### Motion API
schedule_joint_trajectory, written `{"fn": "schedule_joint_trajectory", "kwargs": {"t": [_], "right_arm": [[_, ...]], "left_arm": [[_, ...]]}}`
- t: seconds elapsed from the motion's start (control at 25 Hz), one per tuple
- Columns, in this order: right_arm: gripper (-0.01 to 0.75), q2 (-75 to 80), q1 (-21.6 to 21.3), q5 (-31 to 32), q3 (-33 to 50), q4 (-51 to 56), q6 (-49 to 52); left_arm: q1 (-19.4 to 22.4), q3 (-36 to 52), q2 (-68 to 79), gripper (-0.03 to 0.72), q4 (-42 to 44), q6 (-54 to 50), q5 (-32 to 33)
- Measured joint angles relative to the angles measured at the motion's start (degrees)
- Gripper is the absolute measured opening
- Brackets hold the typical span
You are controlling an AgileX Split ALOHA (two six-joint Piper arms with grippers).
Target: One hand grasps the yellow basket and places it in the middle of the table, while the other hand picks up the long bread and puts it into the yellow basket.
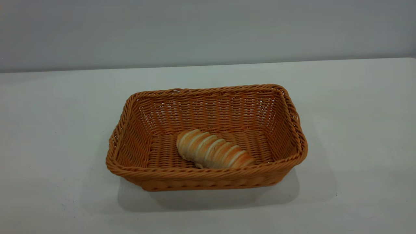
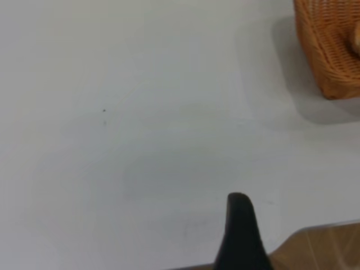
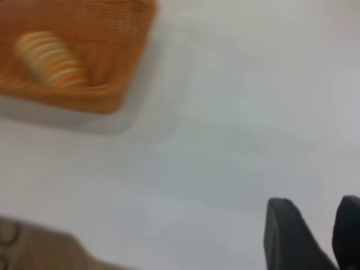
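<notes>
The yellow basket (image 1: 208, 97) stands in the middle of the white table (image 1: 357, 130). The long bread (image 1: 213, 149) lies inside it on the basket floor, slanting toward the front right. Neither gripper shows in the exterior view. The left gripper (image 2: 239, 225) hovers over bare table near the table's edge, well away from the basket (image 2: 332, 56), and holds nothing. The right gripper (image 3: 315, 225) is also over bare table, far from the basket (image 3: 112, 95) and bread (image 3: 50, 59). Its jaws stand a little apart with nothing between them.
A brown surface (image 2: 320, 247) shows past the table's edge in the left wrist view, and a table edge (image 3: 34, 242) shows in the right wrist view. A grey wall (image 1: 208, 29) runs behind the table. White table surrounds the basket on all sides.
</notes>
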Motion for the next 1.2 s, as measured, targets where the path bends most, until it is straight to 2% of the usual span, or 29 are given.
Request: {"fn": "schedule_joint_trajectory", "kwargs": {"t": [0.16, 0.28, 0.56, 0.76, 1.2], "right_arm": [[0.238, -0.06, -7.71, 0.0, 0.0, 0.02, 0.0], [0.238, -0.06, -10.22, 0.0, 0.0, 0.07, 0.0], [0.238, -0.08, -11.11, 0.0, 0.0, 0.32, 0.0], [0.238, -0.08, -13.33, 0.0, 0.0, 0.32, 0.0], [0.238, -0.08, -13.46, 0.0, 0.0, 0.39, 0.0]], "left_arm": [[2.22, 0.0, 0.0, 0.584, 0.0, 0.0, 0.0], [2.43, 0.0, 0.0, 0.584, 0.01, 0.0, 0.0], [2.43, 0.0, 0.0, 0.584, 0.01, 0.0, 0.0], [2.43, 0.0, 0.0, 0.584, 0.01, 0.0, 0.0], [2.43, 0.0, 0.0, 0.584, 0.01, -0.11, 0.0]]}}
